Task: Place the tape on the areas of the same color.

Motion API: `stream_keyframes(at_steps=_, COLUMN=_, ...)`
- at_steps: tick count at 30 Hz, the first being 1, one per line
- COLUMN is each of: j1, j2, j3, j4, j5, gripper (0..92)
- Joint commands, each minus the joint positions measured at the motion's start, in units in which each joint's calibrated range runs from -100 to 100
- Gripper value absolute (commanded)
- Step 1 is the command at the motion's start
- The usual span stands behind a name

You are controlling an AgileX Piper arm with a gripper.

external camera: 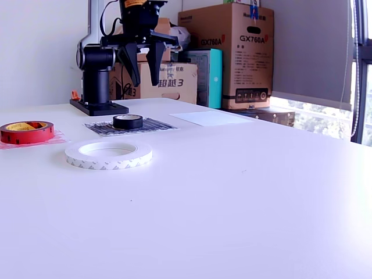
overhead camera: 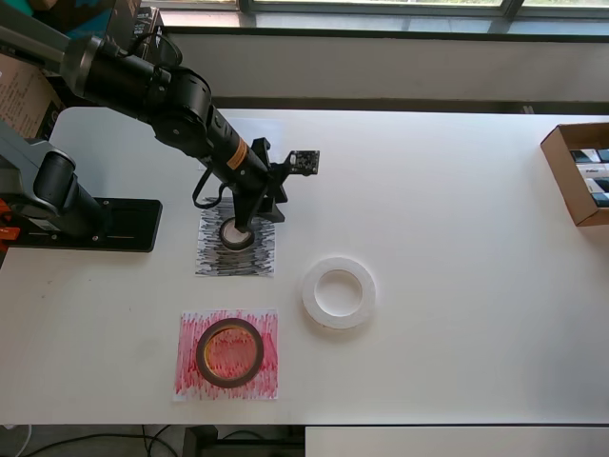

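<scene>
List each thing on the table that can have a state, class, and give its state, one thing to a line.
red tape roll: flat on the red-scribbled sheet.
black tape roll: flat on the black-scribbled sheet, released.
white tape roll: flat on bare table, on no sheet.
white sheet: nothing on it.
gripper: open, empty, above the black tape roll.
cardboard box: open-topped, items inside.

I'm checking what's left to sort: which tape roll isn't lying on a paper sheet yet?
The whitish roll: it lies on the bare table. The black roll sits on the black-scribbled sheet, the red roll on the red-scribbled sheet.
</scene>
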Motion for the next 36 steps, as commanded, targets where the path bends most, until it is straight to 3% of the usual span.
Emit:
stream_keyframes(at_steps=1, j1=-2.58, j2=3.34, j3=-10.04, j4=5.13, j5=5.04, gripper=42.9)
stream_keyframes(at_steps=16, j1=-13.79, j2=21.49, j3=-27.76, j4=6.15, j5=4.71, gripper=43.3)
stream_keyframes(at_steps=25, j1=-16.15, j2=26.54, j3=-28.85, j4=6.32, j5=4.55, gripper=43.5)
stream_keyframes(at_steps=32, j1=-15.92, j2=26.92, j3=-29.03, j4=17.18, j5=4.55, gripper=43.5)
stream_keyframes(at_steps=36, j1=-15.6, j2=27.2, j3=-28.66, j4=18.28, j5=4.63, gripper=43.5)
